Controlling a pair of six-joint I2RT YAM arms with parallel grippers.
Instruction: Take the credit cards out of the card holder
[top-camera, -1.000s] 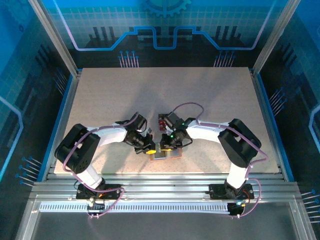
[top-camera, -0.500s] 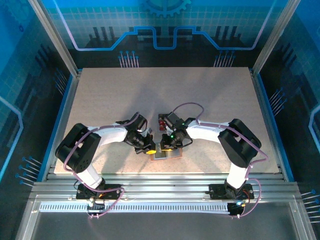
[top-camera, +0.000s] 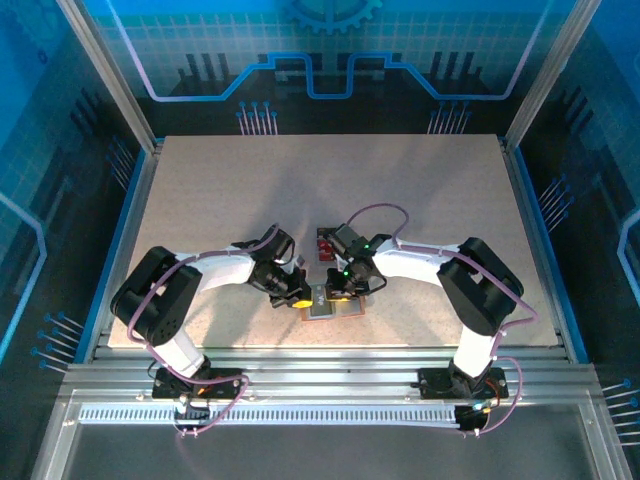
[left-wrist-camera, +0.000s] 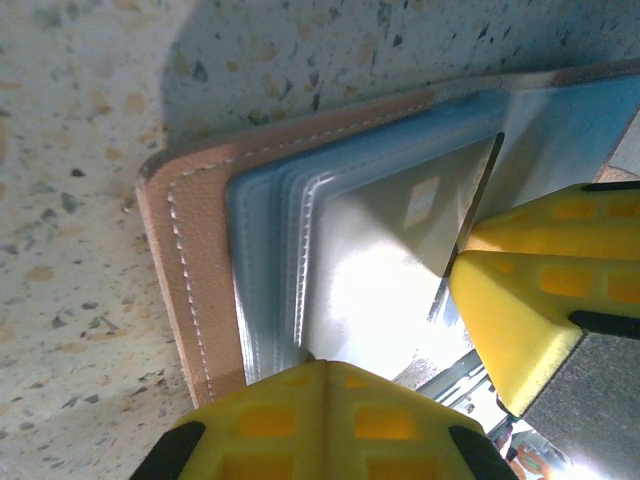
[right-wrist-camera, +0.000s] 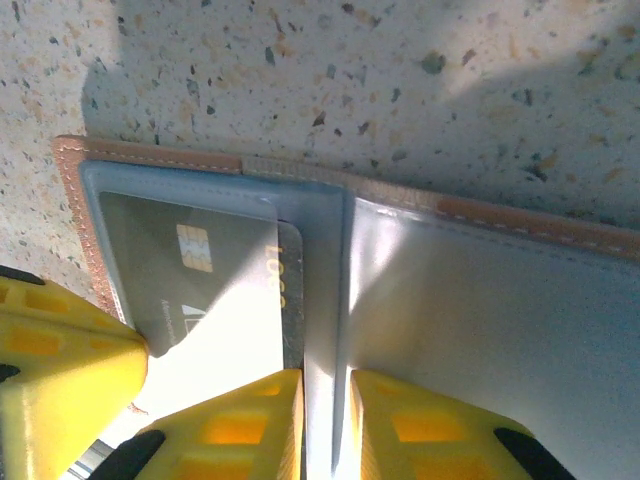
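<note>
The left gripper is clenched with nothing between its jaws. In its wrist view its yellow fingertips sit together at the bottom centre of the frame, pressed down on the open card holder. The right gripper is nearly closed. In its wrist view its two yellow fingers stand at the bottom centre on either side of a thin blue-grey inner leaf of the card holder, part open over it.

From above, the card holder lies flat on the table in the lower middle of the frame. It is directly under both grippers, which meet over it from either side.

One credit card is in a clear glossy sleeve at the lower left of the right wrist view, just beside the inner leaf. It is thin and rectangular with a small chip, and glare washes out its colour. The left wrist view shows this credit card at centre, under stacked sleeve edges.

A small red card lies on the table just above the grippers, apart from the holder.

The holder has a tan leather-like rim with pale stitching and rounded corners. Its inner panels are smooth and pale blue-grey. The table is a matte beige speckled surface.
</note>
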